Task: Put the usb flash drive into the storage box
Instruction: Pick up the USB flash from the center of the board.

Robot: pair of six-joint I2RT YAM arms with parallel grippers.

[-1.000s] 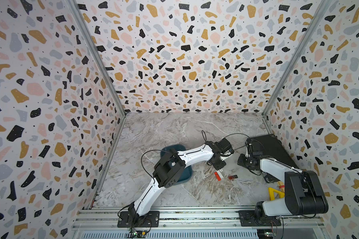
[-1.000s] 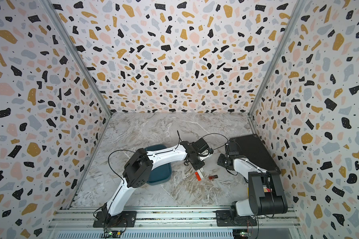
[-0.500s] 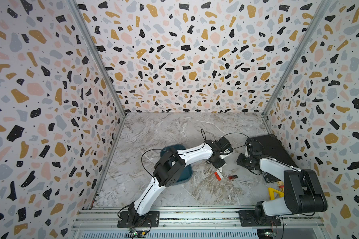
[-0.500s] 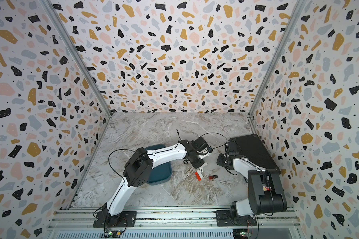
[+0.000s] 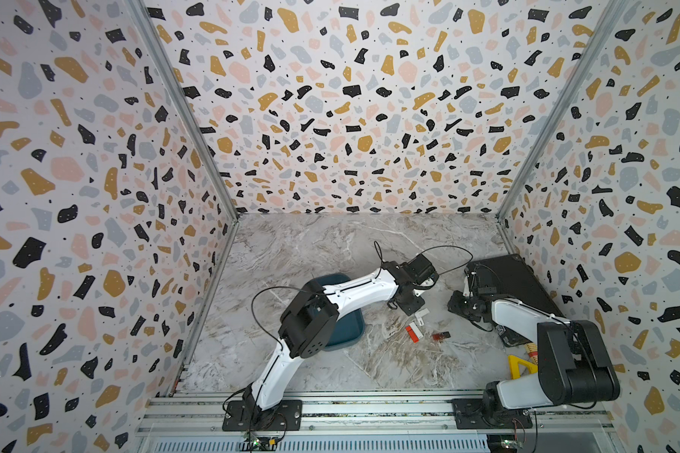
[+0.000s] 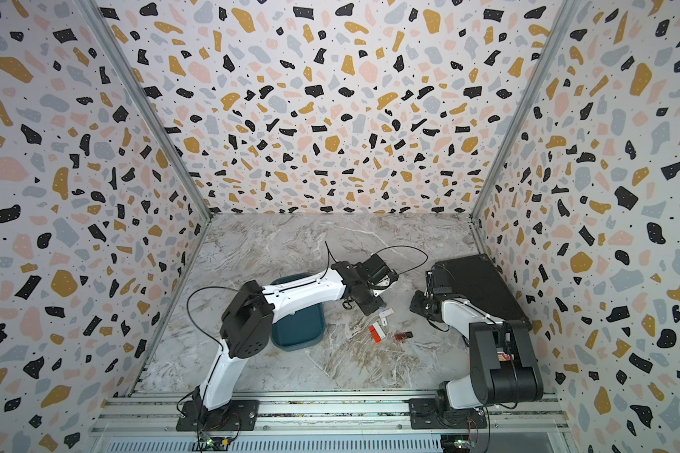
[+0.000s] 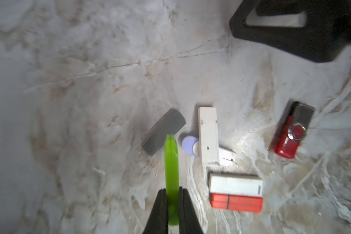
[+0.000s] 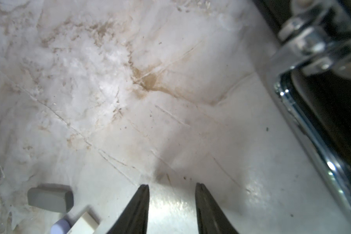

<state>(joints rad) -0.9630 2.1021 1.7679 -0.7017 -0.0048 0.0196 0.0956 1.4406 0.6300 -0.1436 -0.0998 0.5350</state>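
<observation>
One green stick was pinched in the jaws of the left gripper over the counter, near the one storage box. The jaws of the right gripper were spread, empty; one grey stick and one white stick were seen nearby.

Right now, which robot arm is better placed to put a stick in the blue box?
Left. The left gripper is shut on a green stick, and the teal storage box lies under that arm. The right gripper is open and empty beside the black case.
</observation>
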